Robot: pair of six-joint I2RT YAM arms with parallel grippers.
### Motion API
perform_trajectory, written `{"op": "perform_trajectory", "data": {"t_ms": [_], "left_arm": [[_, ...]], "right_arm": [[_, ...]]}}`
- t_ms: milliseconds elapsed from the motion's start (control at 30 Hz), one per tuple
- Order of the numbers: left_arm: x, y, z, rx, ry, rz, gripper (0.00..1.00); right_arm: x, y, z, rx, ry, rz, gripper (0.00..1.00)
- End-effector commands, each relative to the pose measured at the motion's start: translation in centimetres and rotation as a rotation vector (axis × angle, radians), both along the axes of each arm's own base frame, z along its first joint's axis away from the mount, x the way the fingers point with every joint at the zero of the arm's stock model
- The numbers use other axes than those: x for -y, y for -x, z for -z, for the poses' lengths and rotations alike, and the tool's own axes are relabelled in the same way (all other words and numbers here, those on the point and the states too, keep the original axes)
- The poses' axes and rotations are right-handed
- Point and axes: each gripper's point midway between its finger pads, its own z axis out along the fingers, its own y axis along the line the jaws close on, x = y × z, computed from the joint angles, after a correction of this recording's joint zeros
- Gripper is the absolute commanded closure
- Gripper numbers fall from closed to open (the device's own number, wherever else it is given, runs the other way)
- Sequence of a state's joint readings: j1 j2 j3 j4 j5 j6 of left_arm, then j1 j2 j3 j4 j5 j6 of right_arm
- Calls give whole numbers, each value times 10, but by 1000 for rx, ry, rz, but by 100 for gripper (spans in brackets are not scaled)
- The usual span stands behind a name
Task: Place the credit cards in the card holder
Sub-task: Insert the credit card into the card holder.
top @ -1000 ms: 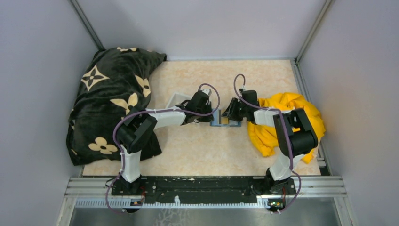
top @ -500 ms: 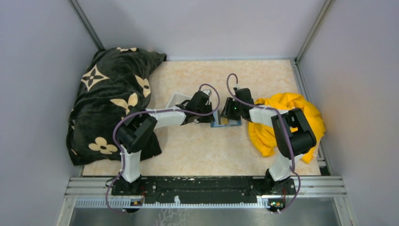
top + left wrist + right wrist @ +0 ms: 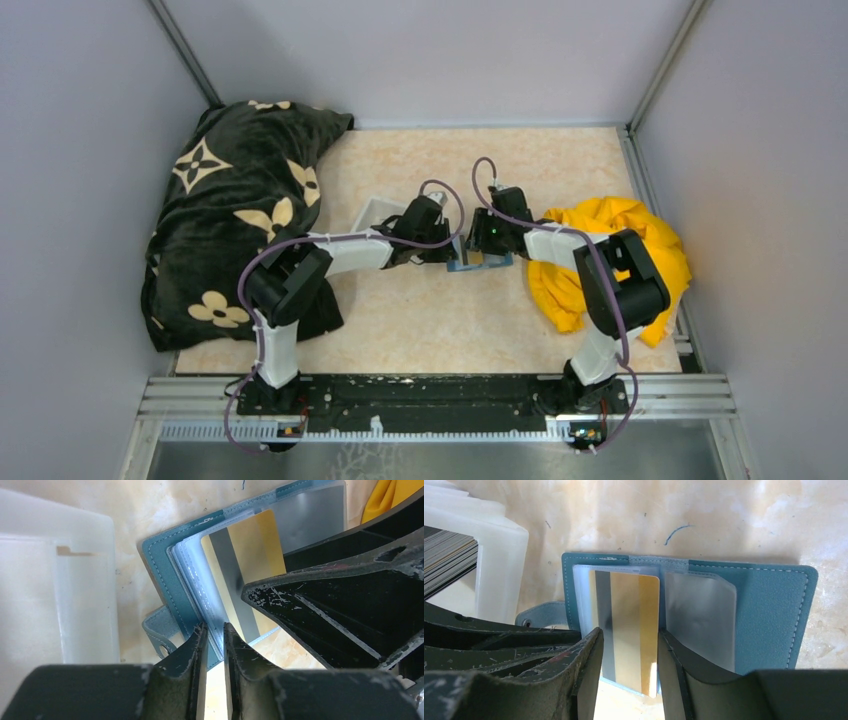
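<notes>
The teal card holder [image 3: 481, 260] [image 3: 160, 565] [image 3: 769, 615] lies open on the table between my two grippers. A yellow-tan credit card [image 3: 250, 545] [image 3: 629, 625] with a grey stripe sits in a clear sleeve on its left half. My left gripper [image 3: 447, 252] [image 3: 214, 630] is slightly open at the holder's near edge. Above the card's near end, my right gripper [image 3: 482, 244] [image 3: 629, 632] is open, one finger on each side of the card. More credit cards [image 3: 449, 562] stand stacked in the white tray.
A clear-white plastic tray [image 3: 375, 212] [image 3: 60, 580] [image 3: 494, 555] stands just left of the holder. A black pillow with cream flowers [image 3: 240, 200] fills the left side. A yellow cloth [image 3: 610, 250] lies bunched at the right under the right arm.
My right gripper has turned a little over the holder and its jaws have widened. The left gripper has stayed at the holder's edge.
</notes>
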State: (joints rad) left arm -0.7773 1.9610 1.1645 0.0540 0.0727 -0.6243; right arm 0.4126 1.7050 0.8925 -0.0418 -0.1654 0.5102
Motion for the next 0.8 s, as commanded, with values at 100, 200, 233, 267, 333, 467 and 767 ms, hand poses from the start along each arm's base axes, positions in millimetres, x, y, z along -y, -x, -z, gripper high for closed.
{"op": "perform_trajectory", "data": {"t_ms": [100,200,233,267,333,467,767], "left_arm": [[-4,-5,-32,76,62,-66,75],[-11,-6,-34,90,52,-97,72],[-13,-7,-36,97,53,-107,71],[-16,-6,-36,100,51,-114,71],[-20,-6,-36,106,44,-129,71],[-26,-3,-34,103,30,-141,71],[-33,9,-19,66,1,-141,78]], "right_arm": [[-9,13,-9,-1,36,-84,50],[-7,12,-9,6,50,-86,48],[-6,11,-9,8,55,-86,47],[-6,10,-8,9,62,-86,47],[-4,9,-8,12,72,-87,46],[-3,9,-7,15,99,-89,40],[-9,9,-4,18,160,-118,34]]}}
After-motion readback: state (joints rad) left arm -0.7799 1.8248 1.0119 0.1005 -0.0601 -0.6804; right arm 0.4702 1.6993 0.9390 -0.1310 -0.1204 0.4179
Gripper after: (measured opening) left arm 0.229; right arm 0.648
